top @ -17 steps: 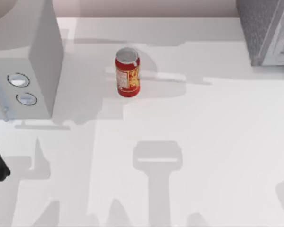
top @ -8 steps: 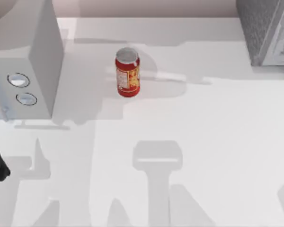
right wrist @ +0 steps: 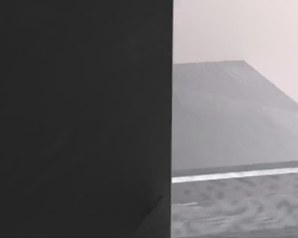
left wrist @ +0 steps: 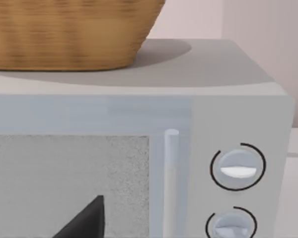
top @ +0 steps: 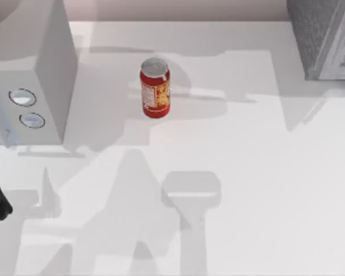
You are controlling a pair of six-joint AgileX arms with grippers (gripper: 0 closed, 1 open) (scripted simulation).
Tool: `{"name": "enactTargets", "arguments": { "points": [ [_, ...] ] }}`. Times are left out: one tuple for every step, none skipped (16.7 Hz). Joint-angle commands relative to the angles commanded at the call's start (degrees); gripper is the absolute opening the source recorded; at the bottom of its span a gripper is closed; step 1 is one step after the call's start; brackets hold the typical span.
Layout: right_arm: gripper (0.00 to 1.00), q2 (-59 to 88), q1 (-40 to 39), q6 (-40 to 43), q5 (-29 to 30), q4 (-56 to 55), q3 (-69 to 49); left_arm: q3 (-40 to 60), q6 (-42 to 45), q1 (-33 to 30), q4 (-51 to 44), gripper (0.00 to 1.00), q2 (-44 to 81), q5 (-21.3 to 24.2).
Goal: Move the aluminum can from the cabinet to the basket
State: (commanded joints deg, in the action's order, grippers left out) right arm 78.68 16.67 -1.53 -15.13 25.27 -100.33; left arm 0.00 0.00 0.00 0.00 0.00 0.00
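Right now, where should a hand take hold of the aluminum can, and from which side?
Probably around the middle of the aluminum can, coming level from the table's open front. It stands upright, its round wall suits two fingers, and nothing touches it.

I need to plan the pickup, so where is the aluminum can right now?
In the top view the aluminum can stands upright on the white table, left of centre toward the far edge, just right of the microwave and untouched by any gripper.

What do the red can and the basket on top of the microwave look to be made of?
The aluminum can looks like metal: a silvery top above a printed red, yellow and white label. The basket looks like woven wicker, tan with a fine ribbed weave. Both are rendered, so this rests on looks alone.
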Motion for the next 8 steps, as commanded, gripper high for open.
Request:
{"name": "enactTargets", "arguments": {
  "points": [
    [1.0, -0.18, -5.19, 0.1, 5.14, 0.22, 0.16, 0.0, 0.0, 0.0, 0.0, 1.0, 0.0, 0.0],
    [1.0, -0.45, -10.33, 0.19, 10.18, 0.38, 0.35, 0.0, 0.0, 0.0, 0.0, 1.0, 0.0, 0.0],
    [1.0, -0.81, -15.36, 0.27, 15.06, 0.48, 0.55, 0.0, 0.0, 0.0, 0.0, 1.0, 0.0, 0.0],
    [1.0, -1.24, -20.18, 0.34, 19.72, 0.52, 0.75, 0.0, 0.0, 0.0, 0.0, 1.0, 0.0, 0.0],
    [1.0, -1.73, -24.69, 0.39, 24.09, 0.5, 0.95, 0.0, 0.0, 0.0, 0.0, 1.0, 0.0, 0.0],
    [1.0, -2.26, -28.8, 0.44, 28.09, 0.43, 1.13, 0.0, 0.0, 0.0, 0.0, 1.0, 0.0, 0.0],
    [1.0, -2.78, -32.44, 0.47, 31.65, 0.33, 1.27, 0.0, 0.0, 0.0, 0.0, 1.0, 0.0, 0.0],
    [1.0, -3.29, -35.54, 0.49, 34.71, 0.21, 1.39, 0.0, 0.0, 0.0, 0.0, 1.0, 0.0, 0.0]
  ]
}}
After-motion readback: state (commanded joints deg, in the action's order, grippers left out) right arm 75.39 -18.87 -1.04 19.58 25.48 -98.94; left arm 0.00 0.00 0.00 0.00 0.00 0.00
